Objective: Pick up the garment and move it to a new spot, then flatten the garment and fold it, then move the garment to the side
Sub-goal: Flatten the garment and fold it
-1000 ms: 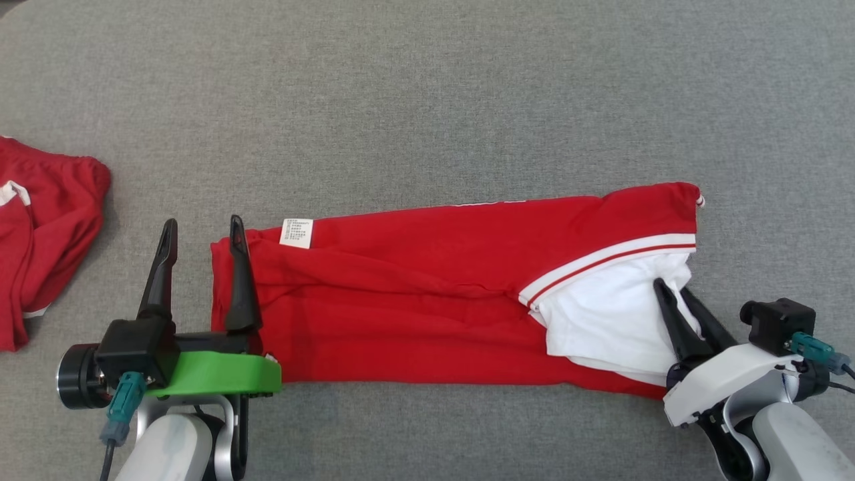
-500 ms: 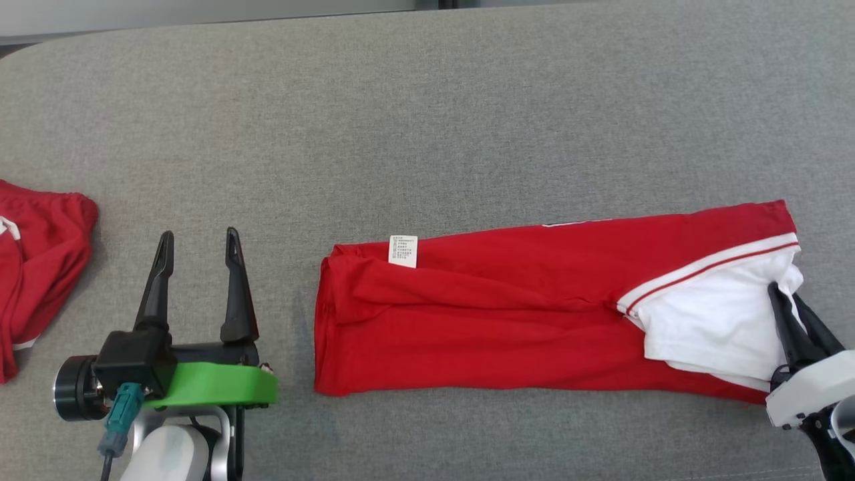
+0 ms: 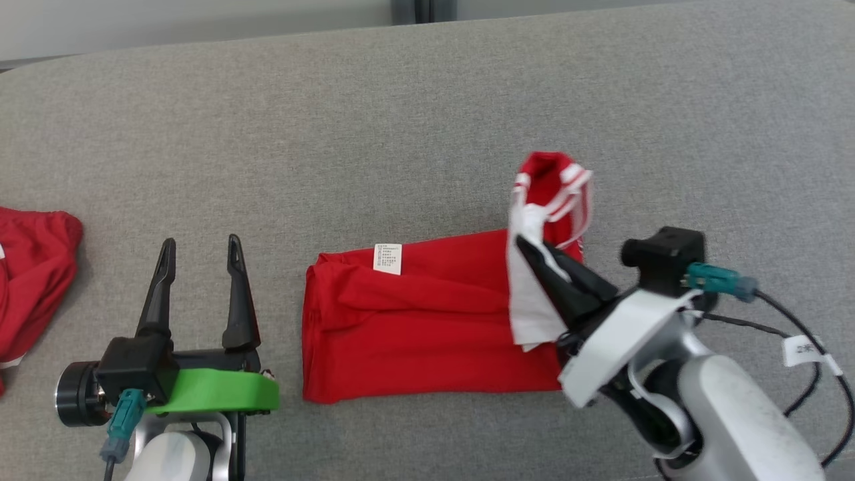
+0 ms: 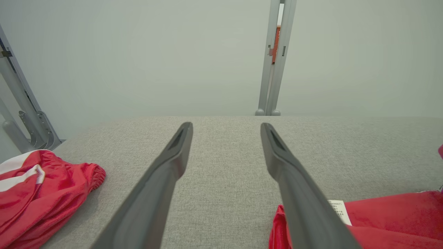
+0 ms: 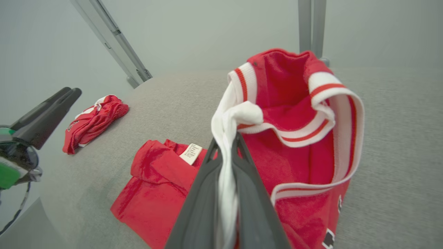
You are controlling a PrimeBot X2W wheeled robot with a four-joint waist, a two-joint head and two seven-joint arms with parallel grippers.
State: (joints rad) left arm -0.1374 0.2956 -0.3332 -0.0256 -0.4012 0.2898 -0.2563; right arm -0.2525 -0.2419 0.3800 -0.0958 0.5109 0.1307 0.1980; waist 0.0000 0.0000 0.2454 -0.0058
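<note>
Red garment lies mid grey fabric surface, R end lifted | R gripper jaws clamped on its white edge, I hold it up so that end can fold over twd label side, I reckon | L gripper jaws wide apart, empty, parked just L of garment, clear of fold path

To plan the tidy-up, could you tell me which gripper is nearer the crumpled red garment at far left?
Left. The left gripper sits open right of the crumpled garment; the right gripper is far beyond, fingers shut on the lifted end of the folded garment.
</note>
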